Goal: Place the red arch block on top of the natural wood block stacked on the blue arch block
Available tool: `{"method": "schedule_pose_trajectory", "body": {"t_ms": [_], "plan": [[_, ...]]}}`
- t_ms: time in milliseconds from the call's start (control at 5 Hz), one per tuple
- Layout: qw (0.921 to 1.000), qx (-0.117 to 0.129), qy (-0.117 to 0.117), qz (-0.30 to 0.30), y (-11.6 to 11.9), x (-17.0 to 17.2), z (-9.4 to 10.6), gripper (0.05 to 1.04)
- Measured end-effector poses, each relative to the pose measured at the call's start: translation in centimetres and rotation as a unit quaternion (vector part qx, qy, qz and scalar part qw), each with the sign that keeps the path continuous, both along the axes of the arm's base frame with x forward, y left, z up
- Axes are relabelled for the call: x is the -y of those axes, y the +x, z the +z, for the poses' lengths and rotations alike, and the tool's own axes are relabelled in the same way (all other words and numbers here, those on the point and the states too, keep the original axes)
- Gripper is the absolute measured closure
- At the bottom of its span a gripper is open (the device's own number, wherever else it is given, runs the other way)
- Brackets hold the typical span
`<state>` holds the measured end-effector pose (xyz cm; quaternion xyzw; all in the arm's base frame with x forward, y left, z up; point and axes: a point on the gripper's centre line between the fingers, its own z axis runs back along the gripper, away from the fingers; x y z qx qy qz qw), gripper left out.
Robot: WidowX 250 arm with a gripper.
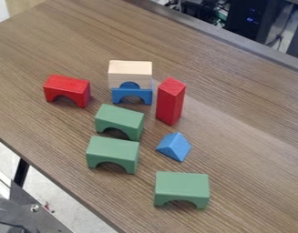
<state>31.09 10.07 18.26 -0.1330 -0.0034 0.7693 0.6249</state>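
Smooth wood-grain table (236, 104), soft satin sheen; green blocks (182, 183), matt, smooth, painted-looking; red blocks (170, 100), smooth, faintly satin; blue wedge (174, 146), matt; pale block (130, 73), plain wood look; bolt (34, 208), shiny metal

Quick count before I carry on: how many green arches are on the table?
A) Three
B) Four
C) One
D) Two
A: one green arch and a second arch lie close together left of the blue wedge in the view, and a third arch is below it, nearer the view's bottom edge.
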Motion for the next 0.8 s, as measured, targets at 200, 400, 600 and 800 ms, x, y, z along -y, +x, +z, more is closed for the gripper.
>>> {"method": "schedule_pose_trajectory", "body": {"t_ms": [200, 400, 600, 800], "plan": [[0.9999, -0.015, -0.007, 0.000, -0.1, 0.1, -1.0, 0.083], [0.9995, -0.027, -0.017, 0.008, -0.6, -0.1, -1.8, 0.083], [0.9987, -0.037, -0.021, 0.027, -1.4, -0.9, -2.7, 0.083], [0.9983, -0.042, -0.014, 0.037, -2.0, -1.7, -3.2, 0.083]]}}
